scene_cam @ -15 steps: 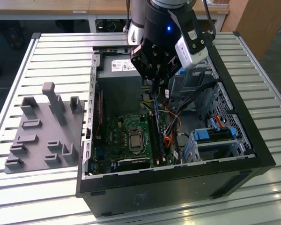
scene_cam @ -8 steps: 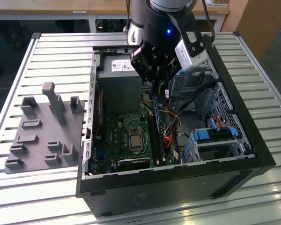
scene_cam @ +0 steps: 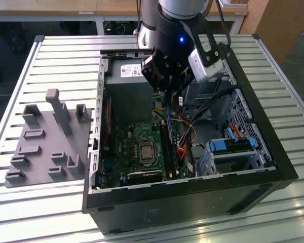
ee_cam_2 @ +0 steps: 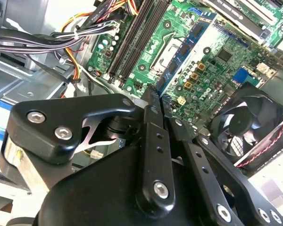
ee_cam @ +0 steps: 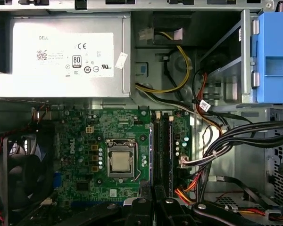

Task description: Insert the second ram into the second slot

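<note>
Open computer case (scene_cam: pixel 273 167) lying on the slatted tabletop (scene_cam: pixel 55 50), seen in the exterior view, with my arm reaching into it from the upper middle of the frame. The hand (scene_cam: pixel 166 96) hangs above the green motherboard (scene_cam: pixel 137 147), over the far end of the long black memory slots (scene_cam: pixel 176 162).

In both wrist views the hand (ee_cam_2: pixel 153 94) (ee_cam: pixel 153 190) has its two black fingers (ee_cam_2: pixel 155 141) drawn close together. They appear to pinch the second memory stick (scene_cam: pixel 168 117), a thin dark-blue strip just under the hand in the exterior view. It is seen edge-on and dimly, so I read this grip with some caution. The stick is above the slots (ee_cam: pixel 162 146) and not seated.

In the first wrist view the silver processor (ee_cam: pixel 120 162) sits near the slots. The grey power supply (ee_cam: pixel 61 56) and a bright blue drive clip (ee_cam: pixel 273 56) line the case wall. A black fan (ee_cam_2: pixel 254 127) shows in the second wrist view. A grey moulded tray (scene_cam: pixel 45 147) lies on the tabletop at the exterior view's left, right beside the case.
</note>
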You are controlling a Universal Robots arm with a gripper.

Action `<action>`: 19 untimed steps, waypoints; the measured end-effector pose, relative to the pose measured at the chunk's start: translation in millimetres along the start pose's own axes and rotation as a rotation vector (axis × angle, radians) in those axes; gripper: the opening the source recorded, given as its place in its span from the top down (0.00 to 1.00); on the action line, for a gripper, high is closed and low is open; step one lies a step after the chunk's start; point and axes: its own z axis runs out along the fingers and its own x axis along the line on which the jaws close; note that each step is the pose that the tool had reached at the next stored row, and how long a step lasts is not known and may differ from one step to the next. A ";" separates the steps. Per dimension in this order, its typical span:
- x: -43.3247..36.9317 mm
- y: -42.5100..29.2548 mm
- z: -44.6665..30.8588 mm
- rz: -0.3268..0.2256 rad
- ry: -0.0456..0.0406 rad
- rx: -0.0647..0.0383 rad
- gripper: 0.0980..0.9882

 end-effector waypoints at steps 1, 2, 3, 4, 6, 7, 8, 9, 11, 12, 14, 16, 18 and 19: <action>0.0 0.0 1.2 0.000 0.0000 0.000 0.96; 0.0 0.0 2.2 0.000 0.0000 0.000 0.96; 0.0 0.0 3.2 0.000 0.0000 0.000 0.96; 0.0 0.0 4.1 0.000 0.0000 0.000 0.96; 0.0 -0.1 5.6 0.000 0.0000 0.000 0.96; -0.1 0.0 6.5 0.000 -0.0001 0.000 0.96; -0.1 -0.1 7.3 0.000 0.0000 0.000 0.96; -0.1 -0.1 8.0 0.000 0.0000 0.000 0.96; -0.1 -0.1 9.6 0.000 0.0000 0.000 0.96; -0.1 -0.1 10.2 0.000 0.0000 0.000 0.96; -0.1 -0.1 11.6 0.000 0.0000 0.000 0.96; -0.1 -0.1 13.1 0.000 0.0000 0.000 0.96; -0.1 -0.1 14.5 0.000 0.0000 0.000 0.96; -0.1 -0.1 15.1 0.000 0.0000 0.000 0.96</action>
